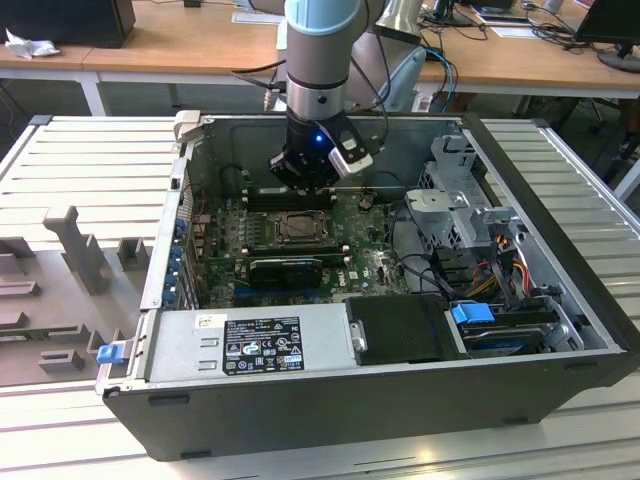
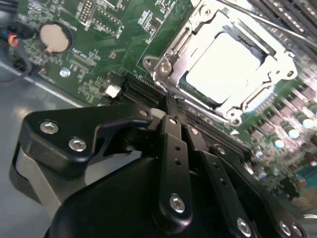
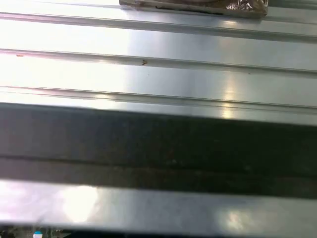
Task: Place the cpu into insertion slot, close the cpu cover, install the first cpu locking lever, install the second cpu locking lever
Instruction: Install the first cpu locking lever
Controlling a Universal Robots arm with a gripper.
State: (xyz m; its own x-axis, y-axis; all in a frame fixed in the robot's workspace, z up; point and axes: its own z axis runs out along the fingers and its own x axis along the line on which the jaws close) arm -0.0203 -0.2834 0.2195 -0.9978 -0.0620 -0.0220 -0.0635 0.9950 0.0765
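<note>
One expansion card [image 1: 286,268] beside insertion slot [image 1: 300,228]

My arm [image 1: 318,55] is a silver-grey cylinder with a pale blue cap and black cables; my end effector [image 2: 171,106] is black linkage studded with silver screws.

The open computer case [image 1: 560,330] lies on a slatted table [image 1: 90,160]. Inside it, the green board [image 1: 225,250] sits toward the exterior view's left, the drive cage [image 1: 455,185] to the right, and the power supply [image 1: 250,345] along the near wall. The chip [image 2: 223,67] sits in the socket [image 1: 300,227] under the metal frame [image 2: 171,57], with the gripper [image 1: 305,175] just above its far side.
</note>
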